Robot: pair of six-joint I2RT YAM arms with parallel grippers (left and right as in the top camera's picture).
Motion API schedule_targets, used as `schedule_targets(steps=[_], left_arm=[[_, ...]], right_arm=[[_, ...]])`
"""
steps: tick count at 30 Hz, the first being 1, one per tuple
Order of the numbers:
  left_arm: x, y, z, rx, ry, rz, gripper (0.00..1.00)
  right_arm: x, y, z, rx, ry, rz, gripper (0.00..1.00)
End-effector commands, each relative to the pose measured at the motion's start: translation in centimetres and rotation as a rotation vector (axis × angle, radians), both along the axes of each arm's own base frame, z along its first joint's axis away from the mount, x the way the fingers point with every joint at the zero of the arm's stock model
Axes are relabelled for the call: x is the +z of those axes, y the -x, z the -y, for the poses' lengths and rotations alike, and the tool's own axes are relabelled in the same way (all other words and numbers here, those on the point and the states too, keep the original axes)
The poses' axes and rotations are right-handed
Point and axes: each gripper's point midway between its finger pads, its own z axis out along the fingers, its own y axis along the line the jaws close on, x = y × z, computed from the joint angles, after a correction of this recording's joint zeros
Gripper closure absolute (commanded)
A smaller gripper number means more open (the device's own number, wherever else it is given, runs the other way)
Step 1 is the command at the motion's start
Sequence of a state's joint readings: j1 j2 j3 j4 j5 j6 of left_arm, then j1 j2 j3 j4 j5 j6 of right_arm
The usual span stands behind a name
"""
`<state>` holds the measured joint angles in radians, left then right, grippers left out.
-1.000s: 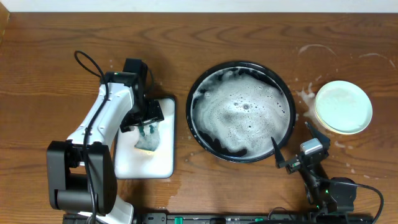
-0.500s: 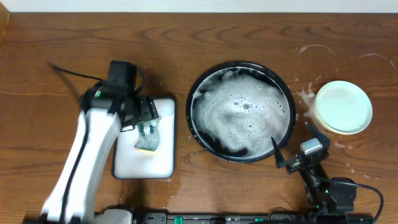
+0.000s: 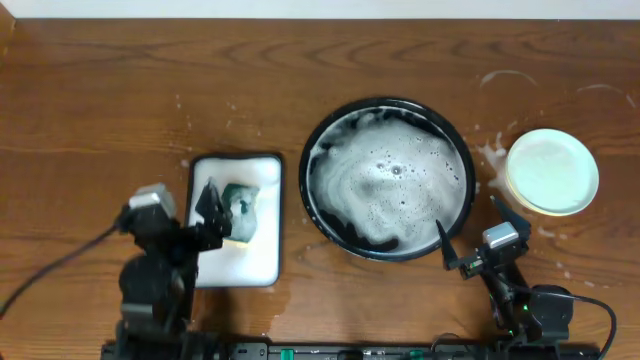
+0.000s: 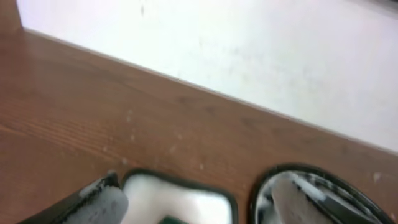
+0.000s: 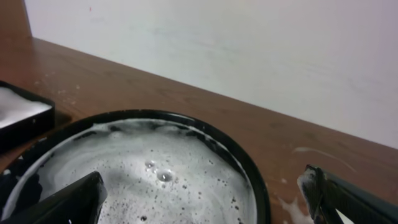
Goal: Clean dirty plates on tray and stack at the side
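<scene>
Black tray (image 3: 333, 232) sits right of centre on the table (image 3: 100, 100). White foam (image 3: 385, 175) dotted with bubbles covers its floor, and dark patches show along the lower edge.

Plates (image 3: 552, 172) stand stacked on the wood just right of the tray, apart from its rim. The top one is pale mint, and a yellowish edge shows beneath it at lower left. We cannot tell how many are in the stack. Whitish soap rings (image 3: 510, 78) and splashes mark the wood around them.

Right claw (image 3: 465, 212) hovers at the tray's lower right rim, between tray and plates, jaws spread wide and holding nothing. In its wrist view we note both fingers (image 5: 62, 202) at the bottom corners, framing the foamy tray.

White tray (image 3: 250, 260) lies left of the black one, near but not touching. A green-topped sponge (image 3: 240, 200) rests in its upper half.

Left claw (image 3: 212, 215) sits over the white tray's left side, just beside the sponge; they do not touch. Its jaws look apart and empty. The left wrist view is blurred, with one grey finger (image 4: 99, 200) at lower left and both trays' rims ahead.
</scene>
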<state>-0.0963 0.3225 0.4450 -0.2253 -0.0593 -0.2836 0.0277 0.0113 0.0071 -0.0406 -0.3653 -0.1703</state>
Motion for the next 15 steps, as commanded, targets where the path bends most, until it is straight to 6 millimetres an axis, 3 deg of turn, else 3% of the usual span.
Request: schedule_targets(steps=[1,5,12,15], left_arm=[[0.0,1.2,-1.1,0.046,-0.015,0.111,0.18],[-2.1,1.8,-1.6,0.071,-0.011,0.178,0.18],[-7.4,0.1,-1.4,0.065,-0.009,0.159,0.18],[-8.2,0.1,-1.3,0.063,-0.012,0.123,0.18]], right_arm=[[0.0,0.1,-0.3,0.011,0.01,0.004,0.01],[0.0,0.1,-0.3,0.011,0.01,0.004,0.01],[0.0,0.1,-0.3,0.011,0.01,0.004,0.01],[0.0,0.1,-0.3,0.011,0.01,0.004,0.01]])
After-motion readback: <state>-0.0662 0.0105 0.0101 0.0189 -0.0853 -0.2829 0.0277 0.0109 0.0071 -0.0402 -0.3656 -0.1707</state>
